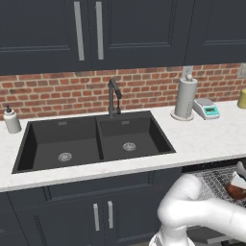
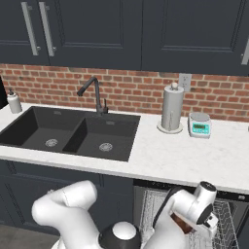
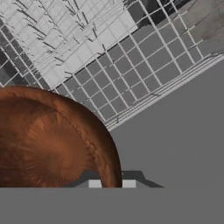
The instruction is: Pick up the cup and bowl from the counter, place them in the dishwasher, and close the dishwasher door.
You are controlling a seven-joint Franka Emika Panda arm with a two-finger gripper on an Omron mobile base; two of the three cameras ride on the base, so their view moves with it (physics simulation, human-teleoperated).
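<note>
The glossy dark-brown bowl (image 3: 48,140) hangs just above the dishwasher's grey wire rack (image 3: 131,74). My gripper (image 3: 111,183) is shut on the bowl's rim. From the left base view the bowl (image 1: 236,191) shows at the right edge, over the pulled-out rack (image 1: 216,178) below the white counter (image 1: 202,139). From the right, a sliver of the bowl (image 2: 183,224) peeks out under my hand, with the rack (image 2: 228,214) behind it. A flat grey panel (image 3: 183,144) runs along the rack's edge; it looks like the lowered dishwasher door. The cup is out of view.
A black double sink (image 1: 91,141) with a faucet (image 1: 113,96) is set into the counter. A paper-towel roll (image 1: 185,98), a white-and-teal scale (image 1: 207,109) and a pale yellow container (image 1: 242,98) stand at the back right. A soap bottle (image 1: 11,120) stands at the far left.
</note>
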